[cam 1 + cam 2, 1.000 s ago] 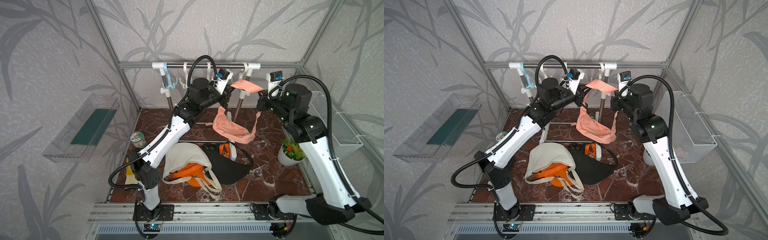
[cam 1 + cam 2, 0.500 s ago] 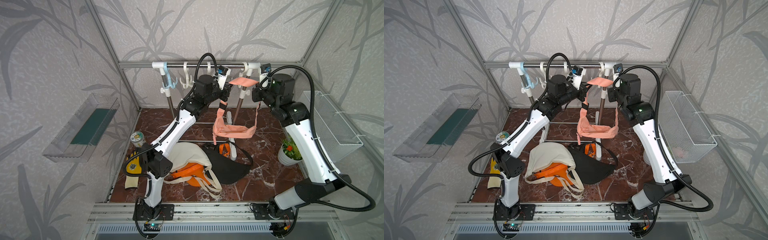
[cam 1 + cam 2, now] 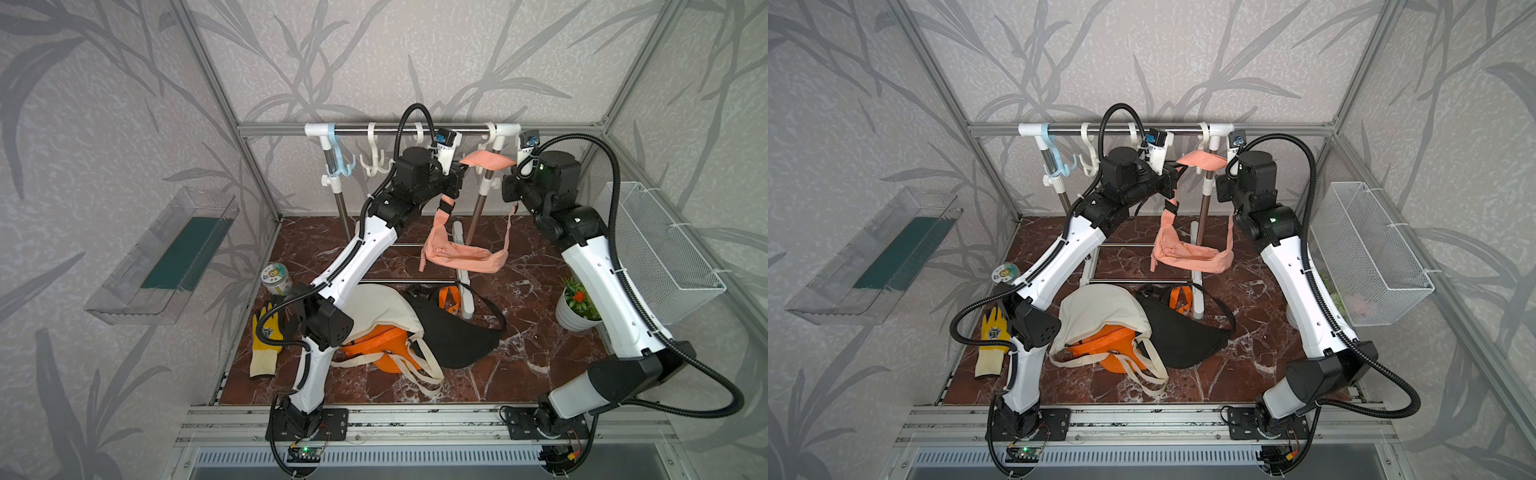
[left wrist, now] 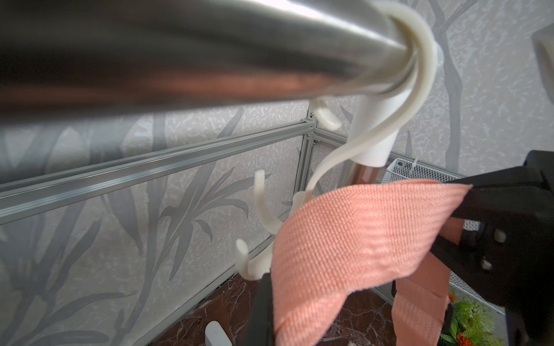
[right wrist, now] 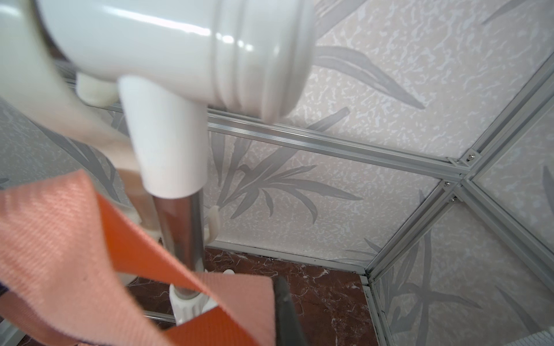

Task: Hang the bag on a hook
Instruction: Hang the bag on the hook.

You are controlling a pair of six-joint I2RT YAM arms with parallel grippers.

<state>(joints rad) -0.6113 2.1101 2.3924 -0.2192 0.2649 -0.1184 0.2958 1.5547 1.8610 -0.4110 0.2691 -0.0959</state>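
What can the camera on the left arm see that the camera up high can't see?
Only the left wrist view shows up close the white hook's prongs, right beside the pink strap but not through it, with the left gripper shut on the strap.

Only a top view shows the pink bag dangling in the air, the blue hook, and the cream bag and black bag on the floor.

Both show the metal rail.

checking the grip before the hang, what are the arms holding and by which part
Both hold the peach sling bag by its strap: the left gripper at one end of the raised span, the right gripper at the other. The pouch hangs free.
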